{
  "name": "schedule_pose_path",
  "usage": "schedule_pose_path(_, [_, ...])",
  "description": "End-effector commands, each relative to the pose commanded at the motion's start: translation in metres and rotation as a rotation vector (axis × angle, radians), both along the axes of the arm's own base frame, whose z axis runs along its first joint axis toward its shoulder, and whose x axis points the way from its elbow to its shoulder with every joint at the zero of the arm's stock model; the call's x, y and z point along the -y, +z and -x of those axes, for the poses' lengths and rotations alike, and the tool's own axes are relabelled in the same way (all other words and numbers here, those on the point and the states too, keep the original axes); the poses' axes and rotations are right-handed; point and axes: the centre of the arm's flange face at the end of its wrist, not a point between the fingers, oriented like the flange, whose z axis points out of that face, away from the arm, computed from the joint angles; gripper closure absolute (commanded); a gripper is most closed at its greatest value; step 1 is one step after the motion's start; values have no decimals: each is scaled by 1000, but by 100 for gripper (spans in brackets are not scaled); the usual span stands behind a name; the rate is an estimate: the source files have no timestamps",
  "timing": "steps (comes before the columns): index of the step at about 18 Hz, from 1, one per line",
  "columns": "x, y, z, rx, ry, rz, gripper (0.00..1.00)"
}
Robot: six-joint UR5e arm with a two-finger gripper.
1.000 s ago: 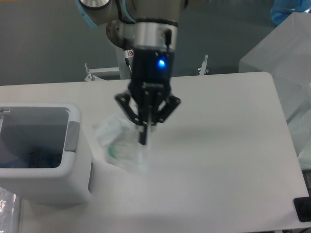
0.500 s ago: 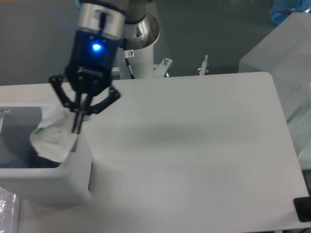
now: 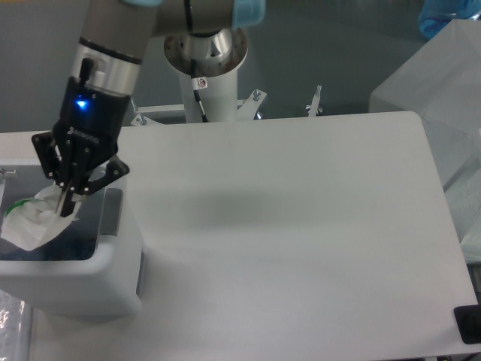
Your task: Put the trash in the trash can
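Observation:
My gripper [image 3: 68,204] hangs over the open top of the white trash can [image 3: 113,282] at the left edge of the table. It is shut on a crumpled clear wrapper [image 3: 34,219] with a green bit, which dangles down and to the left inside the can's opening. Something dark and bluish [image 3: 71,244] lies low inside the can, too dim to make out.
The can's grey side panel [image 3: 112,212] faces right. The robot's base column [image 3: 204,83] stands behind the table's far edge. Clear plastic sheeting [image 3: 443,90] sits off the table's right side. A dark object [image 3: 469,323] pokes in at the lower right corner.
The gripper has carried the wrapper leftward from the middle of the table, across the can's right rim, to a spot over the can's opening.

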Motion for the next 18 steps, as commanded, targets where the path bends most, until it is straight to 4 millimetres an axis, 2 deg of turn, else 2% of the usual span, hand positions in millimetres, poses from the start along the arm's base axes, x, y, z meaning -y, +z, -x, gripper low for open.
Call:
schedule_pose_path(1, [-2,-8,-2,6,-6,12,79])
schedule_pose_path(3, [-6,-11,-1,2,-7,5,39])
schedule_pose_path(5, [-7,-1,0,-12,-5,-18,0])
schedule_pose_path(10, [-3,16,7,-6,33,-39,0])
schedule_pose_path(12, [5,24,11,-11,48,-49,0])
schedule_pose_path(14, [14,33,36,-30,94,-57,0])
schedule_pose_path(16, [27,42,82,-99,199,-47,0])
schedule_pose_path(18, [32,40,117,-131,269,-31,0])
